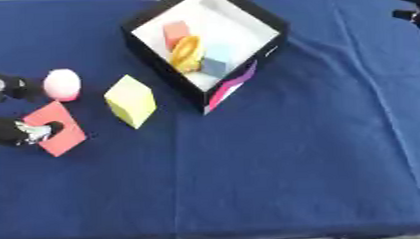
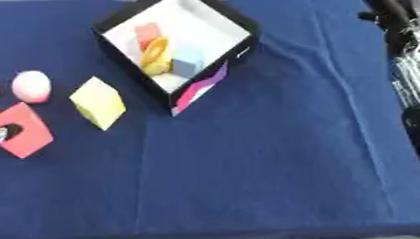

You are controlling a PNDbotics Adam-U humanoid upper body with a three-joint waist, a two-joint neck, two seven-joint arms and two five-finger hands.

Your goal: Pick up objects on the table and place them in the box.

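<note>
A black box (image 1: 276, 23) with a white inside stands askew at the top centre. It holds an orange block (image 1: 175, 32), a yellow ring-shaped thing (image 1: 186, 53) and a pale blue block (image 1: 215, 65). On the blue cloth to its left lie a pink ball (image 1: 61, 84), a yellow block (image 1: 131, 100) and a flat red block (image 1: 61, 139). My left hand (image 1: 11, 132) comes in at the left edge, spread open. One digit tip hangs over the red block, and another part of the hand (image 1: 6, 86) sits just left of the ball. My right hand (image 2: 392, 10) shows dark at the upper right corner.
A pink and purple flap (image 1: 232, 85) hangs at the box's near corner. The blue tablecloth (image 1: 294, 163) stretches wide over the middle and right. Black and silver arm parts (image 2: 414, 84) run down the right edge.
</note>
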